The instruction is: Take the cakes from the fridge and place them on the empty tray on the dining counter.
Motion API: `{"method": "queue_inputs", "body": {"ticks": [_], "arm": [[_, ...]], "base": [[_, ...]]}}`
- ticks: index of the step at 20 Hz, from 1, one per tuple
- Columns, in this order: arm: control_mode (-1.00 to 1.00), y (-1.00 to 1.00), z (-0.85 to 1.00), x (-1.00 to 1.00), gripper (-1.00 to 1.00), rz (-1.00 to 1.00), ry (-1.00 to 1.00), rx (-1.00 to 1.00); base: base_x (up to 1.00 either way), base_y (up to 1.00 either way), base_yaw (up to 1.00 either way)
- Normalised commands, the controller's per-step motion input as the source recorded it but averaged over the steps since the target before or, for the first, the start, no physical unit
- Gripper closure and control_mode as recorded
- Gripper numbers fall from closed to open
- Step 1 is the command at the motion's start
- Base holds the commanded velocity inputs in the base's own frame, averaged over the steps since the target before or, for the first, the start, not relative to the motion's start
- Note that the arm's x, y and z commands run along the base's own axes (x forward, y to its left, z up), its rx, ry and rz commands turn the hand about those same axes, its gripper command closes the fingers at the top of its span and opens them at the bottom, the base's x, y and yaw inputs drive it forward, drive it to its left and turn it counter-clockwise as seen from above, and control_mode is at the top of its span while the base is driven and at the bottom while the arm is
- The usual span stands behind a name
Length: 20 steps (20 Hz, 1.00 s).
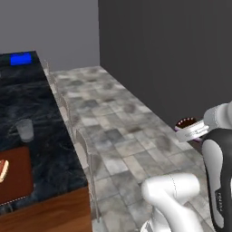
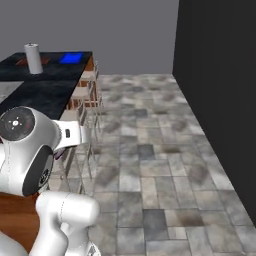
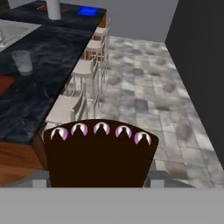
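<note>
The end effector (image 3: 98,181) grasps the dark brown cake slice (image 3: 99,153) (pink-white dollops along its top), carried above the tiled floor (image 1: 118,136) beside the tabletop (image 1: 41,131). The blue tray (image 1: 21,59) lies at the tabletop's far end, well apart.

The dining counter (image 1: 45,136) looks like glossy black marbled stone over a wooden base; the floor (image 1: 118,131) is matt, mottled grey stone tile.

Blue tray (image 2: 71,58), brown-pink cake (image 3: 99,155)
</note>
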Motion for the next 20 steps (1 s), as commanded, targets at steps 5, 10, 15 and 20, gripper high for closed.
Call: {"method": "queue_inputs", "body": {"ticks": [5,10,15,20], "arm": [[1.0,0.0,0.0,0.0,1.0,0.0,0.0,0.0],[1.0,0.0,0.0,0.0,1.0,0.0,0.0,0.0],[1.0,0.0,0.0,0.0,1.0,0.0,0.0,0.0],[1.0,0.0,0.0,0.0,1.0,0.0,0.0,0.0]], "base": [[1.0,0.01,0.0],[0.99,-0.28,0.03],[0.95,-0.42,0.19],[0.98,-0.51,0.19]]}}
